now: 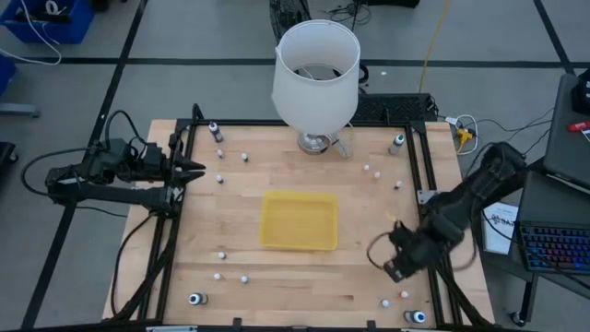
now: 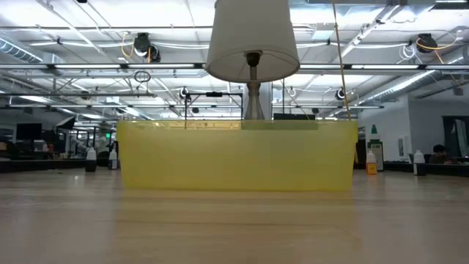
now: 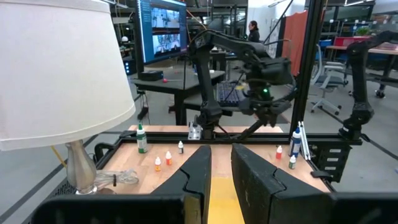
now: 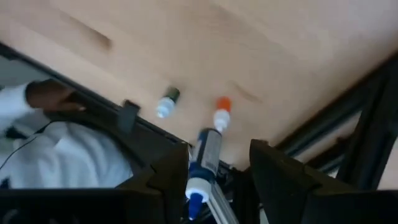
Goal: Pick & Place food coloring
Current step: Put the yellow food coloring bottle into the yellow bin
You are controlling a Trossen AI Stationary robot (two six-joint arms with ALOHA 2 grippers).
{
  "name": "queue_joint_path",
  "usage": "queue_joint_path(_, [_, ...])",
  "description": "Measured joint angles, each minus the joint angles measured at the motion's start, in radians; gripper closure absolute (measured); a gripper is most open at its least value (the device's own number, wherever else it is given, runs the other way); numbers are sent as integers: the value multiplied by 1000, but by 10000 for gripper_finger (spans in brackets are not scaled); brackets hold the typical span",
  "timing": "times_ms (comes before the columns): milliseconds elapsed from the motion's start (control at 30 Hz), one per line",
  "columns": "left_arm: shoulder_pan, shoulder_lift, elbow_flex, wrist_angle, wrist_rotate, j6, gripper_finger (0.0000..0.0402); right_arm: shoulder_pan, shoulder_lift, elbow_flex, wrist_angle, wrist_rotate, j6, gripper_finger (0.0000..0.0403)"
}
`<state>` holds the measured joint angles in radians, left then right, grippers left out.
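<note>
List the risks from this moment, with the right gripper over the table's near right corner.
1. The right gripper stands open above three close-set bottles: a blue-capped bottle, a white-capped orange bottle and a white-capped dark bottle. Closing could knock a neighbour over.
2. They sit near the table's frame rail, so a nudged bottle might roll against it or off.
3. A person's hand shows just beyond that edge.

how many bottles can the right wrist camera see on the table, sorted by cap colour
small bottle with white cap and orange body: 1
small bottle with white cap and dark body: 1
taller bottle with blue tip: 1
total: 3
</note>
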<state>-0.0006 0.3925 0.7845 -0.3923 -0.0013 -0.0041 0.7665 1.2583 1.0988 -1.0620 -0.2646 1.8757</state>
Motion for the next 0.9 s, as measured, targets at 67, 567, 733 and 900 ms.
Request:
queue_joint_path(67, [0,0,0,0,0,0,334,59,29,0,0,22,89,245])
queue_joint_path(567, [0,0,0,0,0,0,334,168,271,0,140,28,146,246])
queue_joint_path(733, [0,0,0,0,0,0,334,178,305,0,146,29,156,246])
queue_joint_path(900, [0,0,0,0,0,0,334,198,325,0,169,26,209,245])
